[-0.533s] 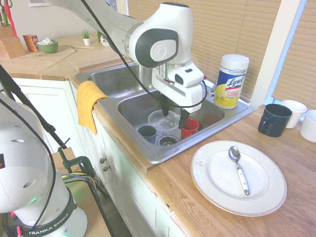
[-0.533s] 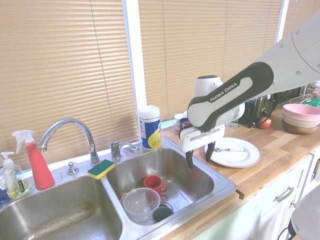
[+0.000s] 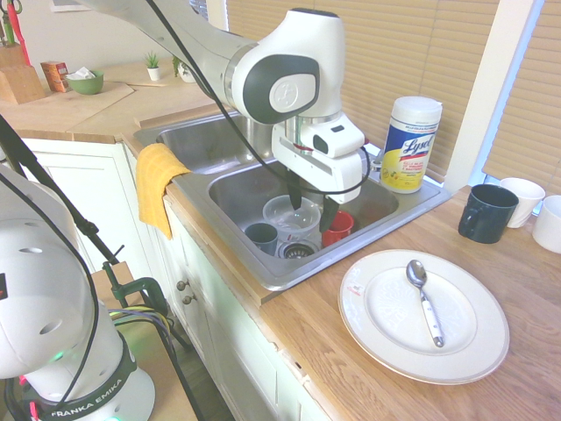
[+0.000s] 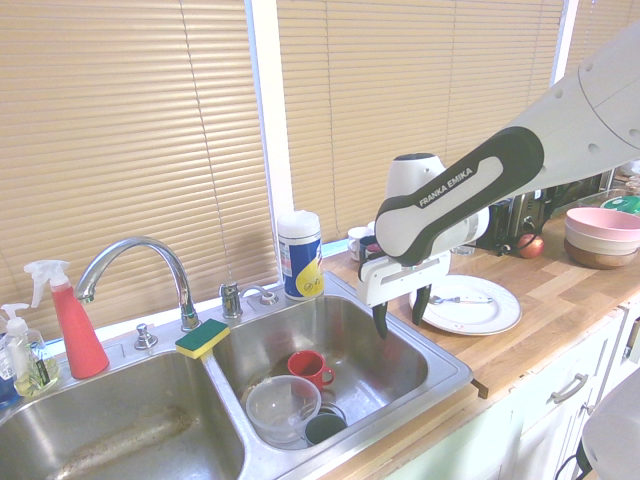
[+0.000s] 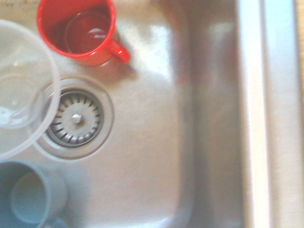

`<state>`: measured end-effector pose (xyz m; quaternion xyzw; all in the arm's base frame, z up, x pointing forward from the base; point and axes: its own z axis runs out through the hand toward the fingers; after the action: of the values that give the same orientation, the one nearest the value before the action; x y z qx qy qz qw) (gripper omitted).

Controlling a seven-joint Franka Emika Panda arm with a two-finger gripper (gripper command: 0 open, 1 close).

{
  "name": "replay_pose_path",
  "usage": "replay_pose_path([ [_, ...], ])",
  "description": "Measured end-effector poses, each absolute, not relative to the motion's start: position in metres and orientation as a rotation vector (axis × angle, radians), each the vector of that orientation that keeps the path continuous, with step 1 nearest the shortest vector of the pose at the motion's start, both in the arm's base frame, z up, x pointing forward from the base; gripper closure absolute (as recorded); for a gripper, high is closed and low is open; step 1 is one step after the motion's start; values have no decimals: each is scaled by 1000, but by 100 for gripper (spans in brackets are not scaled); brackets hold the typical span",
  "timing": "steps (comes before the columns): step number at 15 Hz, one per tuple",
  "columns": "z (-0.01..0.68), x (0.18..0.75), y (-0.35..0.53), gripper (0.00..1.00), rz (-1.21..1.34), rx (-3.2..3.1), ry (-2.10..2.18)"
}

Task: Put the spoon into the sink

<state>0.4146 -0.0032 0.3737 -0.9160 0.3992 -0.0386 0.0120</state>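
Read from left to right in the first exterior view, a yellow towel [image 3: 158,184] hangs over the counter's front edge, probably kept there for drying hands. The steel double-basin sink [image 3: 197,195] comes next; its nearer basin holds a dark mug [image 3: 261,235], a clear plastic bowl [image 3: 285,210] and a red mug [image 3: 338,226], gathered around the strainer [image 3: 298,250], presumably waiting to be washed. Over this basin hangs the gripper [image 3: 310,215], its fingers spread and nothing between them. The Lysol wipes canister [image 3: 410,145] stands behind, by the window, likely parked out of the working area. The teaspoon [image 3: 424,303] lies on the white dinner plate [image 3: 364,338], on the wooden counter [image 3: 289,333] beside the sink, its silver bowl towards the window side and its patterned white handle towards the counter's front; it seems left there after a meal. As for edges, the raised sink rim lies between the gripper and the plate, so the arm should travel above it, then lower over the handle without catching the plate's lip. The basin has bare steel beside the strainer, offering a drop spot away from the mugs. Right of the canister, a dark blue mug [image 3: 486,213] stands near the plate's far side, worth a little clearance.
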Motion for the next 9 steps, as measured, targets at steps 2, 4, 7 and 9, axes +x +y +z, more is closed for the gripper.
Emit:
replay_pose_path([
  [2, 377, 415, -24, 0, -147, -2844, 1255],
  [4, 381, 414, -46, 0, -174, -2835, 1268],
  [7, 388, 411, -90, 0, -228, -2842, 1258],
  [9, 394, 408, -121, 0, -260, -2840, 1248],
])
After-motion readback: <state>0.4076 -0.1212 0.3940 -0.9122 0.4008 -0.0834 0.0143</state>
